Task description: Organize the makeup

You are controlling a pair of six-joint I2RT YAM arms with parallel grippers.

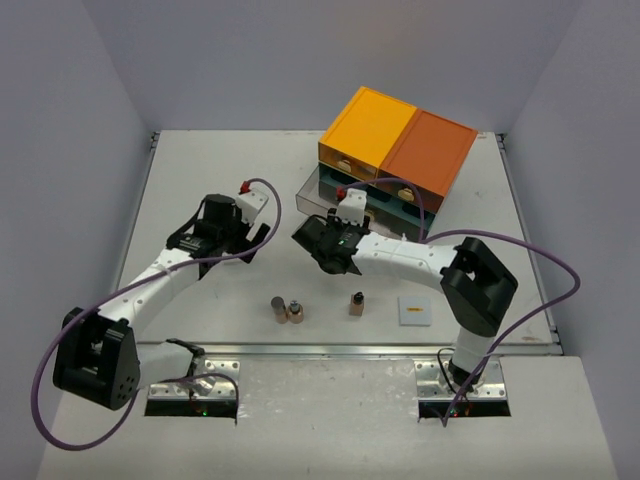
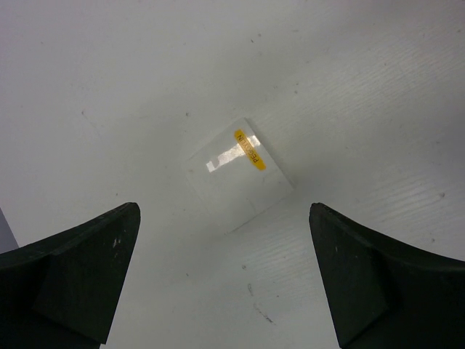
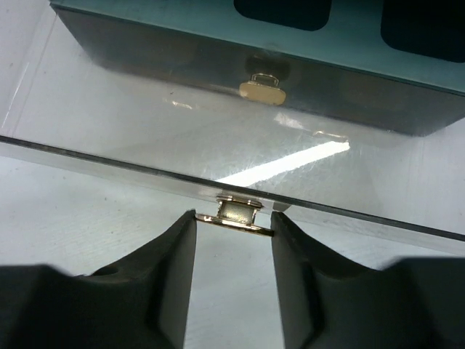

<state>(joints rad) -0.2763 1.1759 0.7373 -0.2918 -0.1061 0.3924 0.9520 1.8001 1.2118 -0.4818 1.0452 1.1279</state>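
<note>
Two tiny brown bottles and a tiny grey cylinder stand near the table's front: one bottle close to the cylinder and one apart (image 1: 356,303). A flat white square (image 1: 414,311) with a yellow label lies at the front right. In the left wrist view a flat white square (image 2: 238,174) with a yellow label lies on the table just beyond my left gripper (image 2: 224,211), which hangs open and empty (image 1: 240,245). My right gripper (image 3: 232,222) (image 1: 318,235) has its fingers against both ends of the gold handle (image 3: 236,213) of a clear drawer (image 3: 182,123).
The drawer chest (image 1: 398,145) with yellow and orange tops stands at the back right, a teal tier (image 1: 400,200) below them. Its clear drawer (image 1: 315,195) is pulled out toward the table's middle. A second gold handle (image 3: 261,87) shows on the teal front behind the clear drawer.
</note>
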